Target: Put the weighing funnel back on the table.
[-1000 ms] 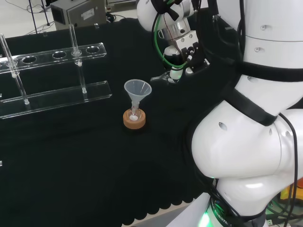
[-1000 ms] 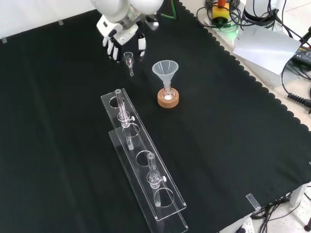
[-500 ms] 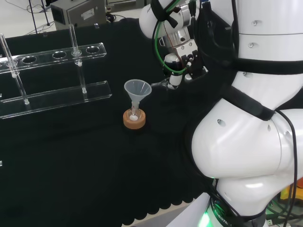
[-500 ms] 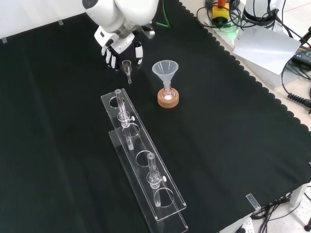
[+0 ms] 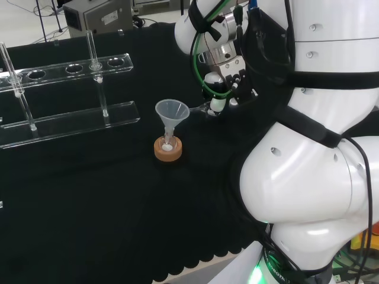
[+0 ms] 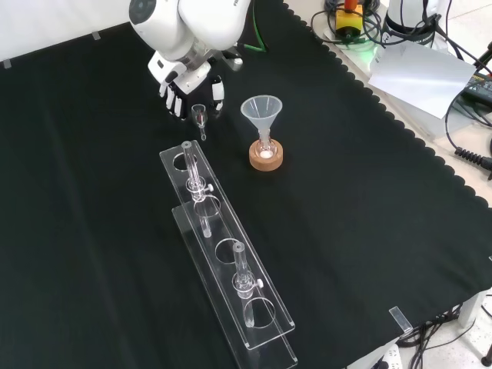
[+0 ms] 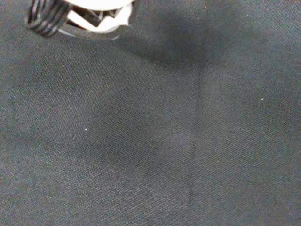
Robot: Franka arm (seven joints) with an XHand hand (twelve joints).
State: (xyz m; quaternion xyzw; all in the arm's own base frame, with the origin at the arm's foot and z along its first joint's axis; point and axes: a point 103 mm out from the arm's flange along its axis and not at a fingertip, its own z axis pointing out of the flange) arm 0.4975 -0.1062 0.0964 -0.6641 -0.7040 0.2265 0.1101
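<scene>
Black-white robot hand, pointing down, pinches weighing funnel nr big funnel.

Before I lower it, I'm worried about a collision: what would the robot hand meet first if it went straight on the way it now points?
Probably bare black cloth, as the wrist view shows. The weighing funnel in the robot hand would likely touch first; height unclear.

Small clear weighing funnel, stem outward, pinched in the hand.
</scene>
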